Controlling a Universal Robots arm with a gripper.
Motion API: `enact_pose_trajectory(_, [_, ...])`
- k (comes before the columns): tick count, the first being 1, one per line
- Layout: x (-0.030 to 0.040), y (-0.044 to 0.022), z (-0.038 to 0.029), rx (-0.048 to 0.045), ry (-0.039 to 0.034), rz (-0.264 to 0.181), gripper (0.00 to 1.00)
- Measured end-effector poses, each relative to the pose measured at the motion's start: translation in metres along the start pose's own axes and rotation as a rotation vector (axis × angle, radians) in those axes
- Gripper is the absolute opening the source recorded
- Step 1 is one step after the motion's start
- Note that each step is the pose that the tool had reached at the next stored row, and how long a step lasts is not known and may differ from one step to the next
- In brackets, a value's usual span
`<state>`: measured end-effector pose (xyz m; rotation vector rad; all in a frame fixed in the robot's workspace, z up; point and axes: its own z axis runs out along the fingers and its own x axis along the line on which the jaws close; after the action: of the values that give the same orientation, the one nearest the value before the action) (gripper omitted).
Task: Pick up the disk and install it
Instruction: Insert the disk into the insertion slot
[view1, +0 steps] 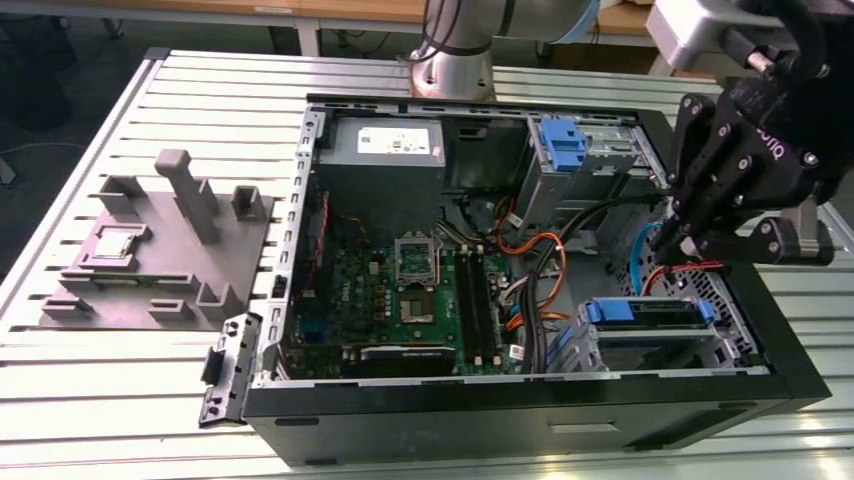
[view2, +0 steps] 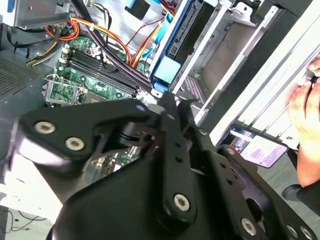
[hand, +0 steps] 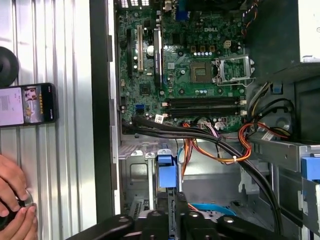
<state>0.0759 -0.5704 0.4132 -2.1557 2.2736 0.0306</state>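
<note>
The disk's blue bracket end (view1: 647, 312) sits in the silver drive cage (view1: 661, 350) at the exterior view's right front corner of the open computer case. Its label face is hidden. In both wrist views the same blue end (hand: 166, 172) (view2: 166, 70) sticks out of the cage slot. My black gripper (view1: 681, 248) hangs just above and behind it, inside the case's right side. The fingers (hand: 184, 216) stand nearly together, with nothing visible between them. In the second wrist view the gripper (view2: 167, 102) tapers to a nearly closed tip by the blue end.
An upright blue carrier (view1: 563, 145) and a grey power-supply box (view1: 387, 145) stand at the case's back. Orange and black cables (hand: 220, 145) cross beside the motherboard (view1: 400, 290). A grey fixture plate (view1: 160, 250) lies left of the case. A person's hand (hand: 12, 200) and a phone (hand: 25, 105) rest on the slatted table.
</note>
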Motion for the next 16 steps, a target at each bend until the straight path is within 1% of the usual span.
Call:
enact_pose_trajectory(1, [0.0001, 0.0, 0.0018, 0.0, 0.0, 0.0, 0.13])
enact_pose_trajectory(2, [0.0001, 0.0, 0.0036, 0.0, 0.0, 0.0, 0.13])
enact_pose_trajectory(3, [0.0001, -0.0001, 0.0055, 0.0001, 0.0001, 0.0, 0.1])
enact_pose_trajectory(16, [0.0006, -0.0002, 0.0289, 0.0018, 0.0, 0.0, 0.1])
